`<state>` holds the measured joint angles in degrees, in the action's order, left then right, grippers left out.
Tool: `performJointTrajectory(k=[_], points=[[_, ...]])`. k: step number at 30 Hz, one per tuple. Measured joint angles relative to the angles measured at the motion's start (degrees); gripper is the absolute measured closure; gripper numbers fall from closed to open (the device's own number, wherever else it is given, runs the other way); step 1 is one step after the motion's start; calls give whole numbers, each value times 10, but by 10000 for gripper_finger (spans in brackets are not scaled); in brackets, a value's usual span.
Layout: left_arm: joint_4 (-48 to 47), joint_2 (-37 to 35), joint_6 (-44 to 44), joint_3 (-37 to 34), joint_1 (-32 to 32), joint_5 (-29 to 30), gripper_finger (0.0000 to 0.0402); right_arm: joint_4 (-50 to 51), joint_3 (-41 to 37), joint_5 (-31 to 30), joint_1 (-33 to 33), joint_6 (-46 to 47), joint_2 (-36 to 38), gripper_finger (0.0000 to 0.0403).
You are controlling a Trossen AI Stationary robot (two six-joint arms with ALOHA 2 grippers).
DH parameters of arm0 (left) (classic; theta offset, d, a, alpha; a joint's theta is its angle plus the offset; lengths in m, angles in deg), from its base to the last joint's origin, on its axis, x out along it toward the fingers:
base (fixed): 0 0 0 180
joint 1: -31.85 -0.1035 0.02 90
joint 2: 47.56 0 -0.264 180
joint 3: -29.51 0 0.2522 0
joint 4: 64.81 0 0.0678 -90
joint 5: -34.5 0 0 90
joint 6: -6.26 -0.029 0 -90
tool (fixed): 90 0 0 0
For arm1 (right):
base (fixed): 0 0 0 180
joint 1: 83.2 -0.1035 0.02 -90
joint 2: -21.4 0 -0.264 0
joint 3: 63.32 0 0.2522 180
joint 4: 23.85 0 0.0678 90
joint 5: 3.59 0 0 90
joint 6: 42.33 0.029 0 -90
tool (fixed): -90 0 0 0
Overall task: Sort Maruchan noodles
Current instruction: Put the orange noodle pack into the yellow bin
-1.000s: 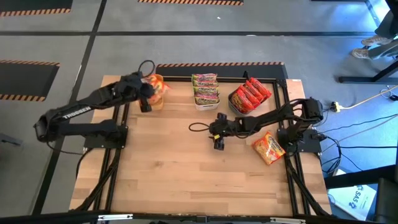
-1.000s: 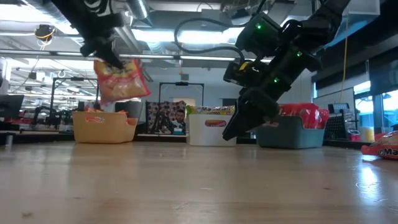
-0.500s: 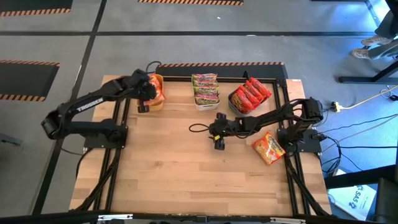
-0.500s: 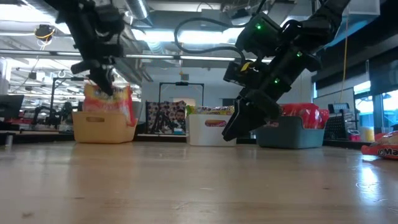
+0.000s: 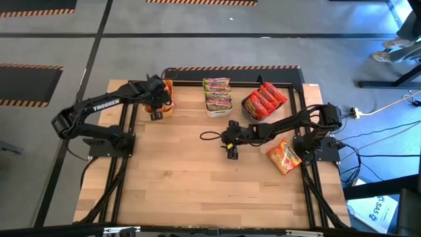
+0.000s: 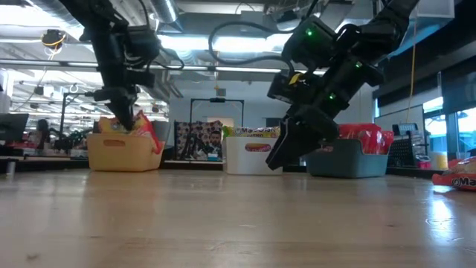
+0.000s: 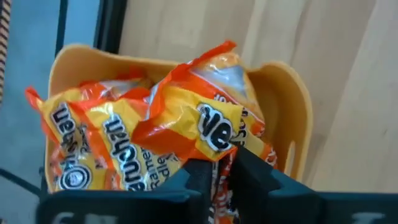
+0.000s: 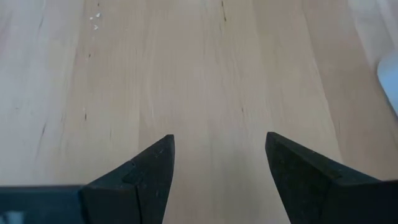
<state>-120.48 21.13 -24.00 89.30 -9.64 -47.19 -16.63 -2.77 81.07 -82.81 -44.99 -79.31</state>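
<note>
Now we see our left gripper (image 7: 222, 163) clenched on a glossy orange-yellow ramen packet (image 7: 186, 121) just above the yellow plastic bin (image 7: 283, 106); our right gripper (image 8: 217, 168), fingers spread, hovers over bare wooden table (image 8: 211, 74).

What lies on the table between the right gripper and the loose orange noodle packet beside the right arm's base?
Only bare wooden table separates the right gripper from the orange noodle packet, as the high view shows.
</note>
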Motion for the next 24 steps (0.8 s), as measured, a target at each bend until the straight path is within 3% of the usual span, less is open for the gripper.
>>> performJointTrajectory(k=[8,13,18,24], points=[[-32,-1,48,0,-2,25,273,5,0,1,0,29,0,165],[-61,-1,58,13,-2,83,256,-4,0,1,0,41,0,165],[-90,-1,57,47,-2,94,291,-5,0,0,0,39,0,165],[-114,-2,58,71,-2,64,391,-6,0,0,0,39,0,165]])
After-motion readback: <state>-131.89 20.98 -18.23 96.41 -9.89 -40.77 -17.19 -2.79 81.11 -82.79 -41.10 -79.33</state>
